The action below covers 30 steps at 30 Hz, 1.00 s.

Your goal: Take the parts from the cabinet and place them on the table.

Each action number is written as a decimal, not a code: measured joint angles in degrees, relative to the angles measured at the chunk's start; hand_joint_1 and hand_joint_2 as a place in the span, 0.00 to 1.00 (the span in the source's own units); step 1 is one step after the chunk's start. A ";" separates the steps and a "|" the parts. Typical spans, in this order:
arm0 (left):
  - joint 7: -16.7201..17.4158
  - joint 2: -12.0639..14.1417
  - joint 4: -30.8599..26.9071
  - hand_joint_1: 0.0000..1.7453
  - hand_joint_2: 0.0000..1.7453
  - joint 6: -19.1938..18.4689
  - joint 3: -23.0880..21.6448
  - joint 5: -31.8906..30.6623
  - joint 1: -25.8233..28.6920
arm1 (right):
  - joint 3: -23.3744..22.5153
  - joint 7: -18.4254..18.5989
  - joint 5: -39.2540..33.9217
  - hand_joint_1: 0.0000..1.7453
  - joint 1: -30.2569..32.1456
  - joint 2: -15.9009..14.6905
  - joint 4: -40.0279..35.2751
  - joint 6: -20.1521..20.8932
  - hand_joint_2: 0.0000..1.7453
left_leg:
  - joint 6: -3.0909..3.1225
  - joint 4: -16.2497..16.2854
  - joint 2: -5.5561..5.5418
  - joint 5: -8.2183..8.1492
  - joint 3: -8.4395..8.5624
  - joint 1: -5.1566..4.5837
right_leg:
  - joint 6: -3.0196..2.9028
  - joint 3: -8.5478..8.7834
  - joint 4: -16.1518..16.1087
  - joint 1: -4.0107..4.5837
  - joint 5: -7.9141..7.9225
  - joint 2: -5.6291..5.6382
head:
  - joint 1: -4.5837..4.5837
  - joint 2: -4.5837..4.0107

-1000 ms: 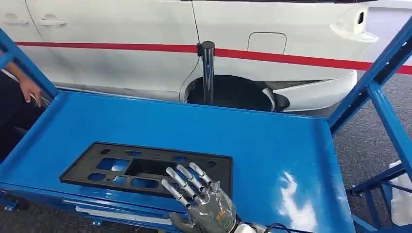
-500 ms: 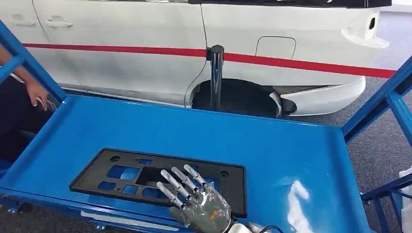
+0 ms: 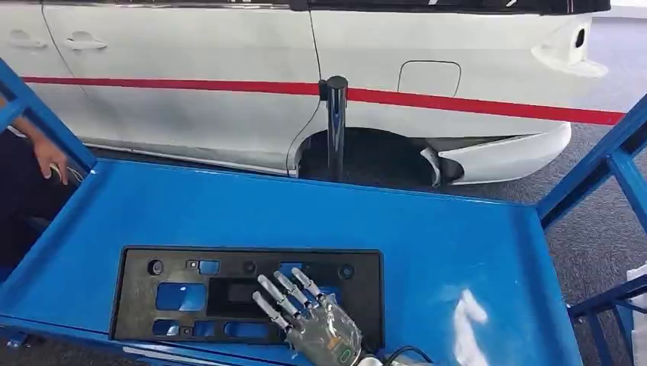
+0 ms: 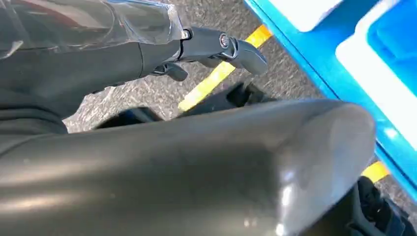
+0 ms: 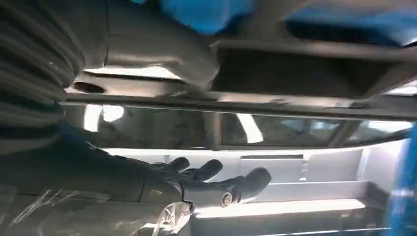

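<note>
The right hand holds the unlabelled black part by its near edge, fingers over it and thumb beneath.

Car workshop or vehicle assembly floor, by the look of the fittings. White car body behind a red barrier belt, standing close behind the work area, rear wheel arch with no wheel showing in it, fuel-filler flap outline and door handles visible. Blue painted steel cart table with raised edges and angled blue frame struts, industrial in build. Black moulded plastic panel with cut-outs held with its near edge tilted up off the table, resembling a car trim part. Grey speckled floor; yellow floor marking line in left wrist view. Black post upright beside the car.
</note>
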 joint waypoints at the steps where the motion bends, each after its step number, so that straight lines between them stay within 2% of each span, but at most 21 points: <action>1: -0.02 0.00 0.00 0.00 0.00 0.00 0.00 0.00 0.05 | 0.04 -0.20 0.00 0.00 0.07 -0.07 0.17 0.17 1.00 | 0.43 0.01 -0.03 -0.13 0.06 -0.24 | 0.41 0.22 -0.27 -0.13 -0.05 -0.02 | 0.02 0.00; 2: -0.02 0.00 0.00 0.00 0.00 0.00 0.00 0.00 0.06 | 0.09 -0.30 0.00 0.00 0.06 -0.15 0.26 0.28 1.00 | 0.87 -0.15 -0.07 -0.06 0.15 -0.33 | 0.83 0.41 -0.52 -0.15 -0.05 -0.11 | -0.02 0.00; 3: -0.02 0.00 0.00 0.00 0.00 0.00 0.00 0.00 0.07 | 0.09 -0.30 0.00 0.00 0.07 -0.22 0.26 0.33 1.00 | 1.41 -0.80 -0.09 0.33 0.91 0.21 | 1.15 0.50 -0.20 -0.30 -0.37 -0.12 | 0.02 0.00; 4: -0.04 0.00 0.00 0.00 0.00 0.00 0.00 0.00 0.07 | 0.11 -0.30 0.00 0.00 0.08 -0.35 0.31 0.33 1.00 | 1.71 -0.83 -0.09 0.35 1.19 0.14 | 1.24 0.02 1.50 -0.27 -1.36 -0.19 | 0.07 0.00; 5: -0.04 0.02 0.00 0.00 0.00 0.00 0.02 0.00 0.04 | 0.13 -0.37 0.00 0.00 0.09 -0.44 0.37 0.33 1.00 | 2.24 -0.82 -0.02 0.26 1.32 0.08 | 1.22 -1.98 5.71 -0.23 -3.72 -0.18 | 0.09 -0.02; 7: -0.04 0.02 0.00 0.00 0.00 -0.02 0.00 0.00 0.05 | 0.15 -1.11 0.00 0.00 0.63 -0.74 0.52 0.31 1.00 | 2.53 -0.81 0.03 0.08 1.42 -0.16 | 1.34 -6.89 14.85 -0.09 -7.51 -0.17 | 0.09 0.00; 8: -0.04 0.02 0.00 0.00 0.00 -0.06 0.00 -0.02 0.06 | 0.11 -1.48 0.00 0.00 0.83 -0.89 0.52 0.31 1.00 | 2.70 -0.80 0.01 -0.05 1.44 -0.34 | 1.40 -9.19 18.60 -0.09 -8.39 -0.17 | 0.09 0.00; 9: -0.04 0.02 0.00 0.00 0.00 -0.09 0.00 -0.02 0.21 | 0.00 -1.97 0.00 0.00 1.00 -0.98 0.52 0.28 1.00 | 2.74 -0.80 -0.03 -0.11 1.58 -0.45 | 1.37 -10.03 19.09 -0.09 -7.57 -0.17 | 0.09 -0.02; 10: -0.04 0.02 0.00 0.00 0.00 -0.09 0.00 -0.02 0.32 | -0.37 -2.58 0.00 0.00 1.38 -1.18 0.48 0.28 1.00 | 2.77 -0.79 -0.07 -0.28 1.77 -0.47 | 1.26 -9.37 16.83 -0.02 -5.53 -0.17 | 0.07 -0.02; 11: -0.04 0.04 0.00 0.00 0.00 -0.09 0.02 0.00 0.40 | -1.07 -2.95 0.00 0.00 1.77 -1.40 0.26 0.22 1.00 | 2.70 -0.79 -0.14 -0.44 2.08 -0.47 | 1.14 -7.56 12.49 -0.01 -2.82 -0.18 | 0.09 -0.02; 12: -0.07 0.04 0.00 0.00 0.00 -0.09 0.02 0.02 0.45 | -1.95 -3.26 0.00 0.00 2.24 -1.71 -0.18 0.15 1.00 | 2.55 -0.78 -0.24 -0.67 2.46 -0.44 | 0.98 -4.84 6.63 -0.02 0.14 -0.18 | 0.09 0.00; 13: -0.15 0.04 0.00 0.00 0.00 -0.09 0.02 0.04 0.50 | -3.00 -3.50 0.00 0.00 2.53 -2.03 -0.77 0.15 1.00 | 2.27 -0.75 -0.26 -0.92 2.70 -0.46 | 0.76 -2.38 1.49 -0.01 2.08 -0.18 | 0.09 -0.02; 14: -0.18 0.04 0.00 0.00 0.00 -0.09 0.02 0.07 0.49 | -3.67 -3.74 0.00 0.00 2.53 -2.23 -1.29 0.17 1.00 | 1.91 -0.50 -0.25 -1.28 2.77 -0.87 | 0.54 -1.98 0.25 0.25 1.94 -0.13 | 0.09 0.00; 17: -0.24 0.07 0.00 0.00 0.00 -0.07 0.04 0.24 0.53 | -5.64 -3.93 0.00 0.00 2.56 -3.12 -2.88 0.35 1.00 | 1.13 -0.66 -0.22 -1.55 2.85 -0.46 | -0.46 -1.97 0.27 0.65 1.95 0.00 | 0.02 0.00; 18: -0.24 0.15 0.00 0.00 0.00 -0.07 0.04 0.24 0.56 | -6.12 -3.95 0.00 0.00 2.55 -3.56 -3.28 0.42 1.00 | 0.78 -0.41 -0.25 -1.78 2.85 -0.65 | -0.89 -1.83 -0.07 0.28 2.23 -0.10 | 0.11 0.00; 19: -0.24 0.20 0.00 0.00 0.00 -0.07 0.09 0.24 0.72 | -6.90 -3.93 0.00 0.00 2.69 -4.13 -4.06 0.44 1.00 | 0.71 0.06 -0.17 -1.89 2.96 -0.46 | -0.66 -1.76 0.12 0.73 2.13 -0.12 | 0.06 0.00; 20: -0.26 0.20 0.00 0.00 0.00 -0.04 0.11 0.24 0.77 | -7.63 -3.76 0.00 0.00 3.14 -4.68 -4.86 0.35 1.00 | 1.45 -0.83 -0.21 -1.59 3.08 -0.60 | -0.61 -1.74 0.12 0.45 2.06 -0.02 | -0.09 -0.02; 21: -0.26 0.28 0.02 0.00 0.00 -0.02 0.11 0.24 0.89 | -8.40 -3.28 -0.02 0.00 3.33 -4.94 -5.34 0.22 1.00 | 1.76 -0.89 -0.22 -1.28 3.11 -0.60 | -0.65 -1.77 0.11 0.66 2.14 0.01 | 0.11 0.00; 23: -0.24 0.46 0.02 0.00 0.00 0.09 0.11 0.24 0.91 | -9.74 -2.53 0.00 0.00 3.70 -5.55 -6.27 -0.17 1.00 | 1.43 -0.97 -0.10 -1.43 3.15 -0.56 | -0.69 -1.86 0.11 0.67 2.13 0.09 | 0.09 0.00; 26: -0.24 0.52 0.02 0.00 0.00 0.13 0.11 0.28 0.97 | -11.81 -1.81 0.00 0.00 4.53 -6.45 -7.81 -1.26 1.00 | 1.39 -1.03 -0.12 -1.42 3.13 -0.48 | -0.76 -1.90 0.12 0.77 2.08 0.06 | 0.09 0.00; 30: -0.24 0.59 0.02 0.00 0.00 0.28 0.11 0.39 1.15 | -16.64 -1.46 0.00 0.00 6.73 -7.67 -11.06 -4.86 1.00 | 1.34 -1.07 -0.12 -1.43 3.09 -0.46 | -0.78 -1.91 0.12 0.79 2.04 0.05 | 0.09 0.00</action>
